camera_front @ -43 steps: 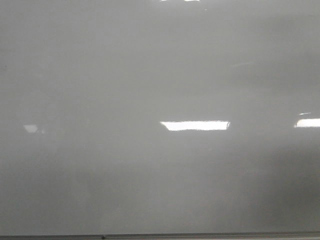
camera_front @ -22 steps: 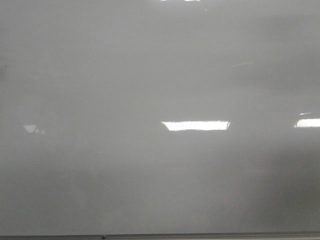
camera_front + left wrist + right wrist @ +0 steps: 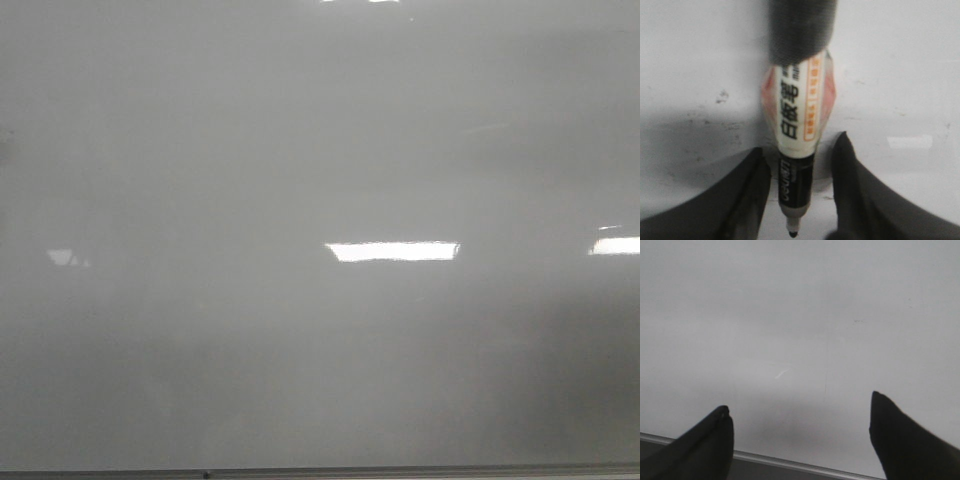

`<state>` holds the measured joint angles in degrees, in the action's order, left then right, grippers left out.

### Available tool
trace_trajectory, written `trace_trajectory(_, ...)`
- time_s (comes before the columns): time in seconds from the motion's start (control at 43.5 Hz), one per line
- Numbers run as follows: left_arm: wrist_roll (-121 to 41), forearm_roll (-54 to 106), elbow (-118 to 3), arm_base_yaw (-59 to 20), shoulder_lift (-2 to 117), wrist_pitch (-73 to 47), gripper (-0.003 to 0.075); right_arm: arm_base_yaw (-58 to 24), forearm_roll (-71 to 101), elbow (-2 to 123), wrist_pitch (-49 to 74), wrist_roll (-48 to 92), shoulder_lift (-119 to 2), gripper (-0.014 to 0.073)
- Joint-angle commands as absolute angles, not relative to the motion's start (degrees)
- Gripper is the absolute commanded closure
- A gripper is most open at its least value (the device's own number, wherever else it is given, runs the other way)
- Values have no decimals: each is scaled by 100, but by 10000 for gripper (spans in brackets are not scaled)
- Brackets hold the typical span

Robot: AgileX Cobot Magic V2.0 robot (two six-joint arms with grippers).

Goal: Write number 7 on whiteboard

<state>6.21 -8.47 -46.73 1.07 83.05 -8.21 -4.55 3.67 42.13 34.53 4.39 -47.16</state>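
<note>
A: Filling the front view: glossy grey-white whiteboard [image 3: 300, 150], bare of any marker stroke, thin metal edge strip [image 3: 400, 471] along the near edge.

B: And the number 7?

A: Nowhere to be seen on the board.

B: Left gripper [image 3: 800, 200]?

A: Clamped on a whiteboard marker [image 3: 796, 150], black tip pointing at the board.

B: Right gripper [image 3: 800, 432]?

A: Spread wide apart, holding nothing, near the board's edge strip.

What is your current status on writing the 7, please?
Left gripper shut on marker. Right gripper open, empty. Whiteboard blank, no 7 visible.
</note>
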Motion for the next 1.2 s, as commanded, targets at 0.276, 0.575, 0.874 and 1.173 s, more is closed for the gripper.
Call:
trace_trajectory(0.276, 659, -848, -4818, 121, 7998, -744, 716, -467, 327, 4430, 3037, 497, -4703, 11)
trace_trajectory(0.575, 442, -889, -5663, 121, 7211, -3311, 741, -467, 327, 5222, 4166, 438, -4720, 11)
trace_trajectory(0.874, -2372, 809, -6726, 121, 7072, -5923, 741, -467, 327, 5560, 4648, 432, -4902, 12)
trace_trajectory(1.173, -4741, 2869, -6765, -618, 7210, -6366, 741, -600, 627, 5560, 4787, 944, -5027, 12)
